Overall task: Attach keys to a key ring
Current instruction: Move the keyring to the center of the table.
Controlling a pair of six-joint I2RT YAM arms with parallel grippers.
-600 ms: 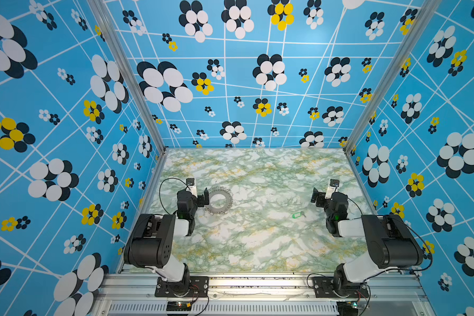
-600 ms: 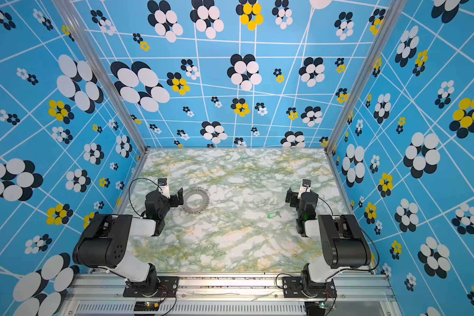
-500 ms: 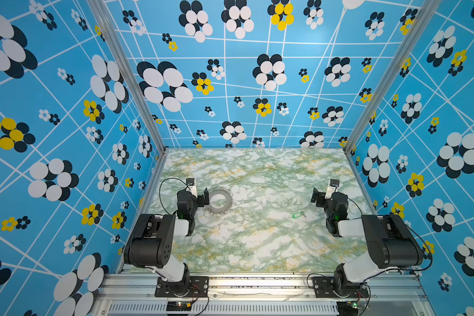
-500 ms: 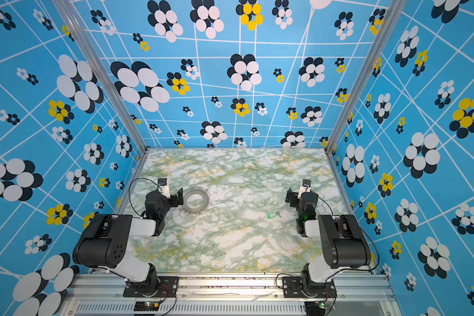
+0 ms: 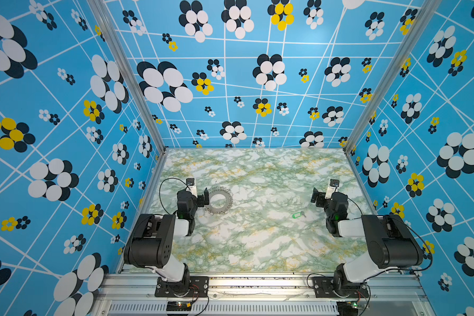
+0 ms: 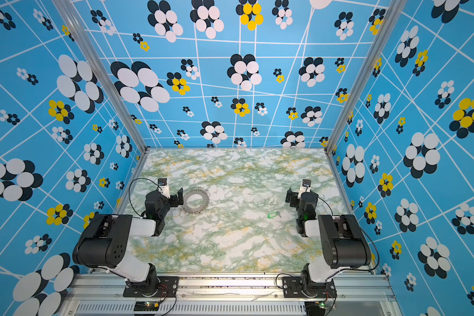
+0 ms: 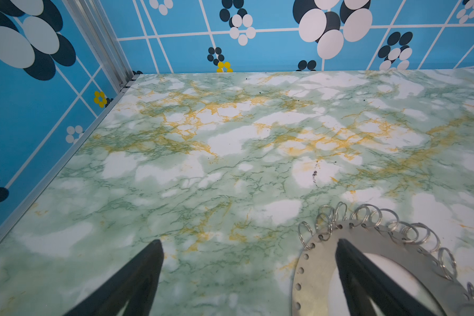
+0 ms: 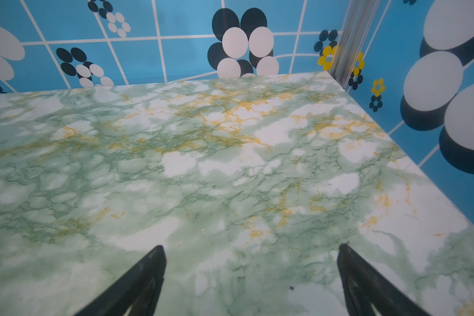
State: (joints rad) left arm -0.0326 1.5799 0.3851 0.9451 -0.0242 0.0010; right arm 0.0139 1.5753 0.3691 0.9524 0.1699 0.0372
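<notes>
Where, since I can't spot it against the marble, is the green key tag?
In both top views the green key tag lies on the right half of the table, close to the right gripper and far from the grey ring.

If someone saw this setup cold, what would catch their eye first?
The loud blue walls, dotted with black, white and yellow flowers, around a green marbled table. On it lies a grey key ring fringed with wire loops, beside the left gripper, and a green key tag, nearer the right gripper.
</notes>
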